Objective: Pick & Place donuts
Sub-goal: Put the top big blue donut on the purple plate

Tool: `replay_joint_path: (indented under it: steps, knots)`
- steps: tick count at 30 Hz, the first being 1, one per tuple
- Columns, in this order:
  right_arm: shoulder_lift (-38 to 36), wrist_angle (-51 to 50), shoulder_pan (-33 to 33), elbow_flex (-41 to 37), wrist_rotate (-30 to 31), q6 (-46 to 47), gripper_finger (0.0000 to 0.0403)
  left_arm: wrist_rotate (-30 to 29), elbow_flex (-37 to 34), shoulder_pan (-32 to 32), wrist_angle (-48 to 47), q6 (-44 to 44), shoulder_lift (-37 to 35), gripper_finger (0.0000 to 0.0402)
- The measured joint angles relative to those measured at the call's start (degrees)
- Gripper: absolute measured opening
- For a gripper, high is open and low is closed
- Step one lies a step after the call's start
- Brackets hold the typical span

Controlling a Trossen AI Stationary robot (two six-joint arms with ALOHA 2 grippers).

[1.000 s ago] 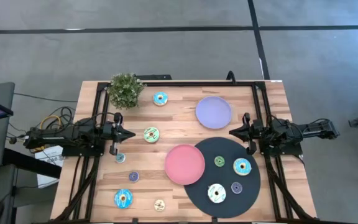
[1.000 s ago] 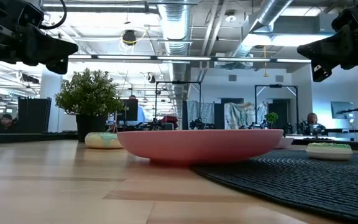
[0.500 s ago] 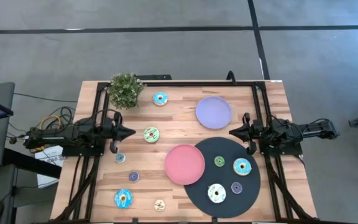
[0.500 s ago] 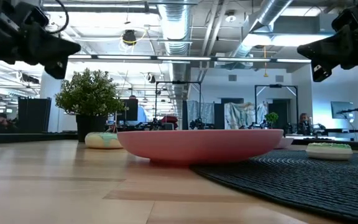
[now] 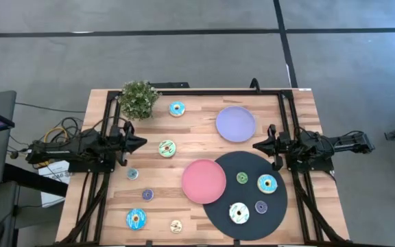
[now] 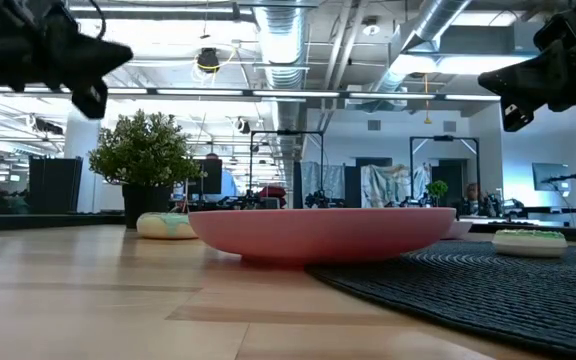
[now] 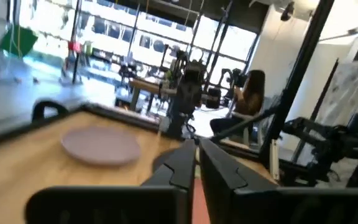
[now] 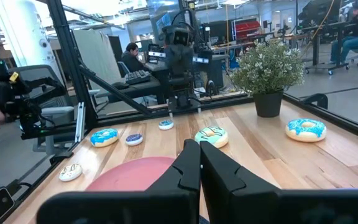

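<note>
Both grippers hover shut above the table, touching nothing. My left gripper (image 5: 141,142) (image 7: 197,163) is near the left edge, its tips pointing toward a green-and-white donut (image 5: 166,147) (image 8: 211,135) lying flat on the wood. My right gripper (image 5: 255,145) (image 8: 199,163) waits at the right edge, just beyond the black disc (image 5: 245,165). A blue donut (image 5: 177,108) lies near the far edge. Several more donuts lie at the near left, among them a blue one (image 5: 135,219) and a small purple one (image 5: 147,195). Several donuts rest on the disc, such as a blue one (image 5: 267,183).
A pink plate (image 5: 204,181) overlaps the disc's left rim and a lilac plate (image 5: 235,123) lies toward the far right. A potted plant (image 5: 139,98) stands at the far left corner. Black frame rails run along the left and right edges. A person (image 7: 247,93) sits beyond the table.
My left gripper has risen and drifted a little toward the far edge, staying shut. The right arm and all the donuts have kept still.
</note>
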Motion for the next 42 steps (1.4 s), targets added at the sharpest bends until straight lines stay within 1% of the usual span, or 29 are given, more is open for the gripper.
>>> replay_joint_path:
  steps: [4,8,13,15,18,20,22,23,25,27,31,34,37,40,42]
  knots:
    - [0.02,0.0,0.01,0.02,0.0,0.0,0.0,-3.14,4.81,0.0,1.31,1.71,3.25,0.0075]
    - [0.02,0.02,0.02,0.02,-0.01,0.01,0.0,-5.86,9.66,0.0,0.78,-0.83,11.19,0.015]
    - [0.0,0.02,0.02,0.02,-0.02,-0.01,0.0,-5.27,16.64,-0.52,3.18,-5.93,27.08,0.0245]
    - [0.02,0.02,0.02,0.02,-0.02,-0.01,0.0,-5.0,19.8,-1.28,6.72,-7.21,34.21,0.0275]
    - [0.01,0.01,0.01,0.02,0.0,0.01,0.0,-6.32,25.08,-2.01,9.01,-7.6,43.39,0.0309]
    - [0.0,0.01,0.01,0.01,0.0,0.0,0.0,-9.78,28.84,-2.05,10.28,-6.23,48.76,0.0322]
    - [0.0,0.0,0.0,0.02,-0.02,-0.01,0.0,-14.31,32.87,-1.99,9.24,-8.64,54.15,0.0327]
    - [0.02,0.0,0.0,0.02,0.0,0.01,0.0,-15.59,35.09,-1.55,7.29,-10.17,56.77,0.0327]
    - [0.0,0.01,0.01,0.02,-0.02,-0.01,0.0,-15.89,40.89,-0.16,0.26,-12.14,62.21,0.0325]
    - [0.0,0.0,0.01,0.02,0.0,0.0,0.0,-14.76,47.8,1.38,-10.51,-12.88,67.76,0.0322]
    - [0.0,0.02,0.0,0.02,0.0,0.01,0.0,-14.27,62.95,5.47,-35.71,-11.73,80.45,0.0317]
    - [0.0,0.02,0.0,0.02,0.0,0.01,0.0,-11.98,73.24,9.65,-49.72,-9.46,89.67,0.0316]
    - [0.0,0.01,0.01,0.01,0.0,0.0,0.0,-8.91,80.91,13.88,-57.29,-5.29,98.31,0.0316]
    - [0.0,0.02,0.02,0.02,0.0,0.01,0.0,-5.68,86.95,17.84,-60.69,-1.47,105.47,0.0316]
    - [0.01,0.0,0.0,0.02,0.0,0.0,0.0,-4.58,90.32,20.29,-61.92,-0.04,109.13,0.0316]
